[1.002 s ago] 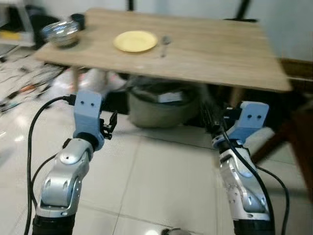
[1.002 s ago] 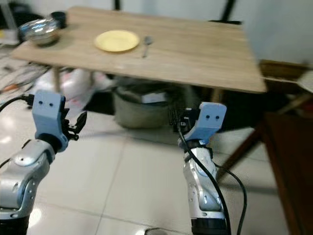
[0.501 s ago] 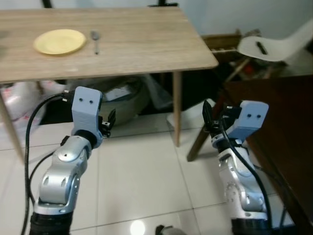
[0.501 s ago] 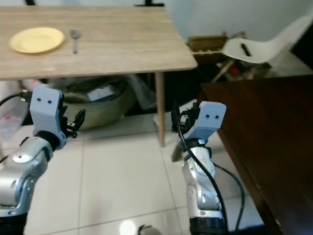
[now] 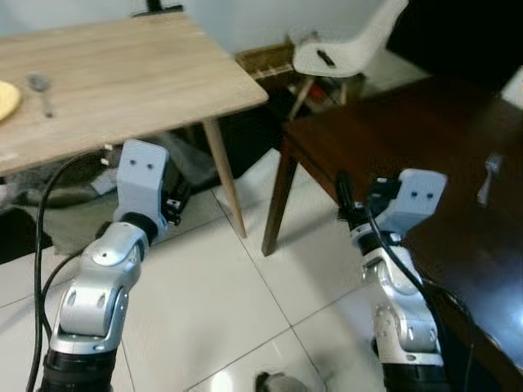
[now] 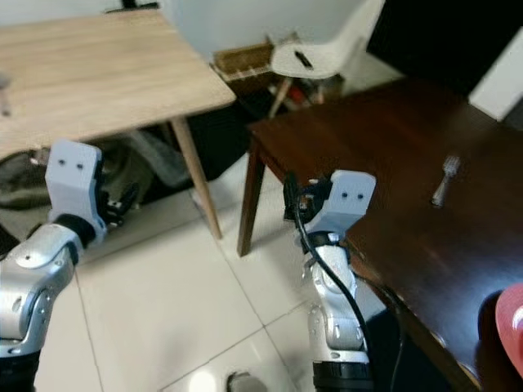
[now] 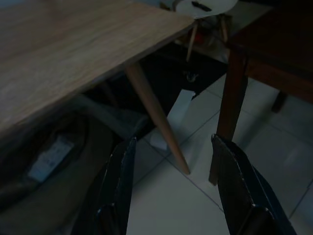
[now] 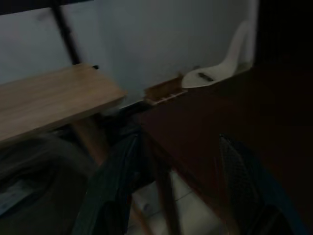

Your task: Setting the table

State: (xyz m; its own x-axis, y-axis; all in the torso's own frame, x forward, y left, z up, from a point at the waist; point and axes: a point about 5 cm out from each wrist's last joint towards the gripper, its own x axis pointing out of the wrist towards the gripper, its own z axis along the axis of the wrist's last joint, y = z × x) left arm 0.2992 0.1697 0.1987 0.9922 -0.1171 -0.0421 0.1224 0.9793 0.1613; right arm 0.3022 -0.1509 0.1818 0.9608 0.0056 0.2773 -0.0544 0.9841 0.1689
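Note:
A light wooden table [image 5: 122, 73] stands at the upper left, with a spoon [image 5: 37, 82] and the edge of a yellow plate [image 5: 4, 98] on it. To the right stands a dark brown table [image 6: 392, 163] that bears a silver fork [image 6: 445, 180] and the rim of a red plate [image 6: 511, 323]. My left gripper [image 7: 172, 144] is open and empty, held low in front of the light table's leg [image 7: 156, 120]. Beside the dark table's near corner, my right gripper [image 8: 178, 142] is also open, with nothing between its fingers.
A white chair [image 5: 343, 45] stands behind the dark table, next to a low wooden crate [image 5: 265, 59]. A grey basket [image 7: 44, 156] and clutter lie under the light table. White tiled floor [image 5: 221, 302] stretches between the two tables.
The whole view has swung to the right: the light table has slid to the left edge, and the dark table with the fork has come into sight. Both arms keep their pose.

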